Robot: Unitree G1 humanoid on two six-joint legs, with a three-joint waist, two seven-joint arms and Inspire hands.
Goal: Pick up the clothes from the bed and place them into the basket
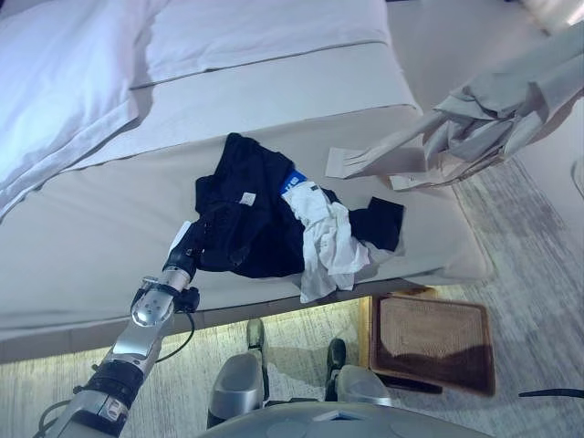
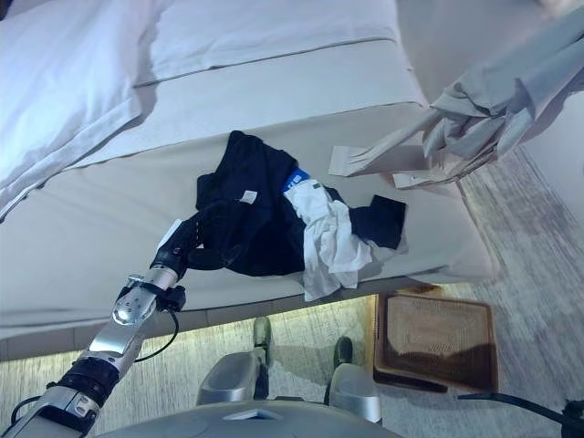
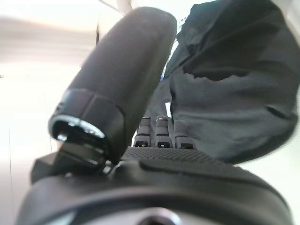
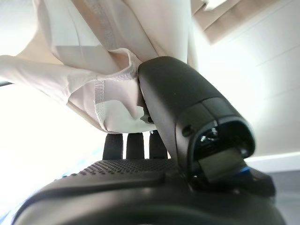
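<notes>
Three garments (image 1: 246,219), one bed (image 1: 91,228), one basket (image 1: 433,339)

Left hand (image 2: 189,239) reaches forward low, fingers extended. Right hand (image 4: 187,122) raised, thumb and fingers pinched shut.

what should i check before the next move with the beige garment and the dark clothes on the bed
1. Right hand grip on the pale beige fabric garment: ok, thumb and fingers pinch the cloth.
2. Beige garment clear of the grey-sheeted bed: not ok, its lower end drapes onto the bed's corner.
3. Left hand at the black cloth garment: ok, it reaches the garment's near edge.
4. Left hand grip on the black garment: not ok, the fingers look straight, nothing clamped.
5. White crumpled garment free to lift: cannot tell, it lies tangled across the black one.
6. Basket location: ok, it sits on the floor beside the bed.
</notes>
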